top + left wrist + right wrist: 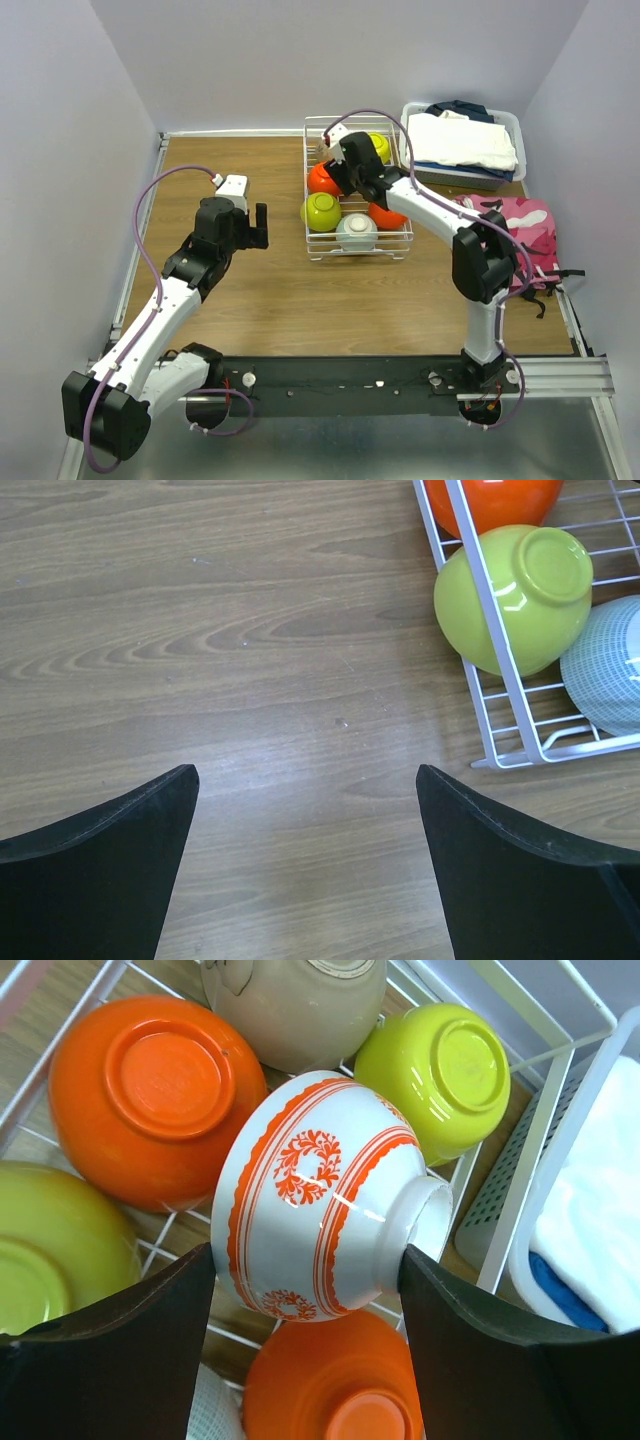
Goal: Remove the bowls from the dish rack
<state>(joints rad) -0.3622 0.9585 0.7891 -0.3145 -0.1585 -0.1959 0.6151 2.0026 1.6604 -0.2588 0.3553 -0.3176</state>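
Note:
My right gripper (305,1252) is shut on the white-and-red patterned bowl (310,1200), which lies on its side between the fingers, one on its rim and one on its foot ring. Below it in the dish rack (535,1160) are two orange bowls (150,1090) (335,1390), a taupe bowl (295,1005) and two lime-green bowls (440,1070) (50,1250). From above, the right gripper (345,155) hangs over the rack (358,258), which also holds a pale blue bowl (356,232). My left gripper (255,225) stands open and empty over bare wood left of the rack.
A grey bin of folded clothes (465,145) stands to the right of the rack, by its back end. A pink camouflage bag (510,225) lies to the rack's right. In the left wrist view the rack's near corner (500,755) holds a lime-green bowl (515,600).

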